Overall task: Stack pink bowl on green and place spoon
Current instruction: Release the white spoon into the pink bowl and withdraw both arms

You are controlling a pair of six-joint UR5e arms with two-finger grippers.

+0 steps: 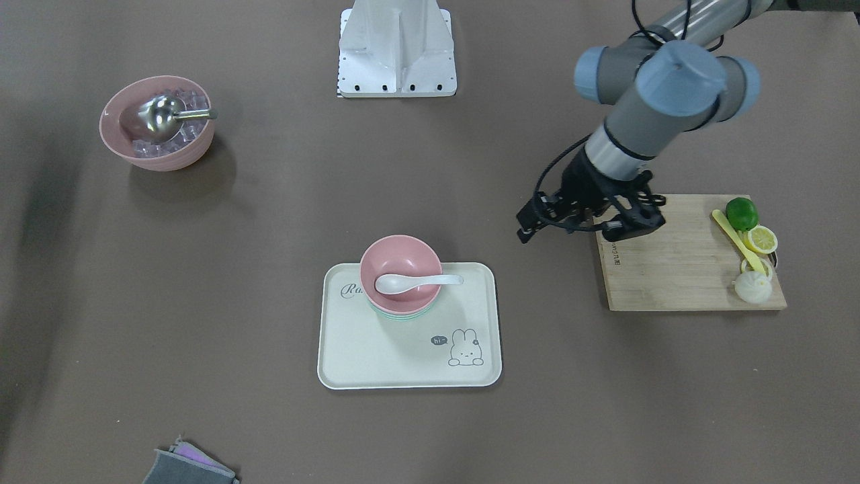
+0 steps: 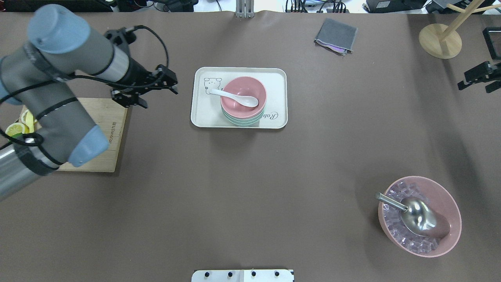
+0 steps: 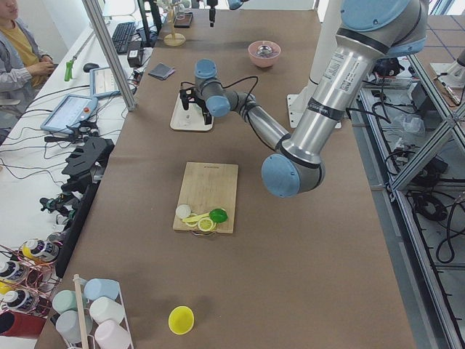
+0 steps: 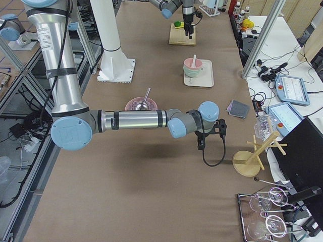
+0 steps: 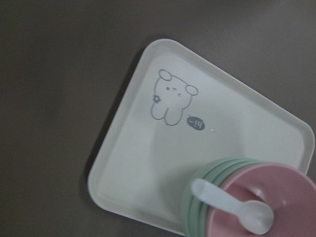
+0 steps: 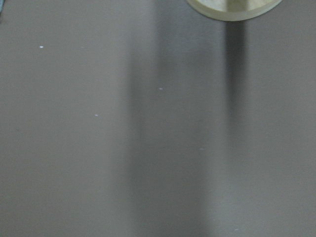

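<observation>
A pink bowl (image 1: pixel 400 259) sits nested on a stack of green bowls (image 1: pixel 403 314) on a cream rabbit tray (image 1: pixel 403 356). A white spoon (image 1: pixel 403 283) lies in the pink bowl, its handle over the rim. The overhead view shows the same pink bowl (image 2: pixel 242 92), spoon (image 2: pixel 238 98), green bowls (image 2: pixel 238 120) and tray (image 2: pixel 203 113). My left gripper (image 2: pixel 156 94) is open and empty, hovering left of the tray by the cutting board corner. The left wrist view looks down on the tray (image 5: pixel 148 163), bowls (image 5: pixel 276 197) and spoon (image 5: pixel 237 207). My right gripper (image 2: pixel 479 80) is open and empty at the far right.
A large pink bowl (image 2: pixel 450 231) of ice cubes with a metal scoop (image 2: pixel 415 213) stands near right. A wooden cutting board (image 1: pixel 672 275) holds a lime, lemon slices and a yellow spoon. A grey cloth (image 2: pixel 336 36) and a wooden stand (image 2: pixel 440 41) are at the far side.
</observation>
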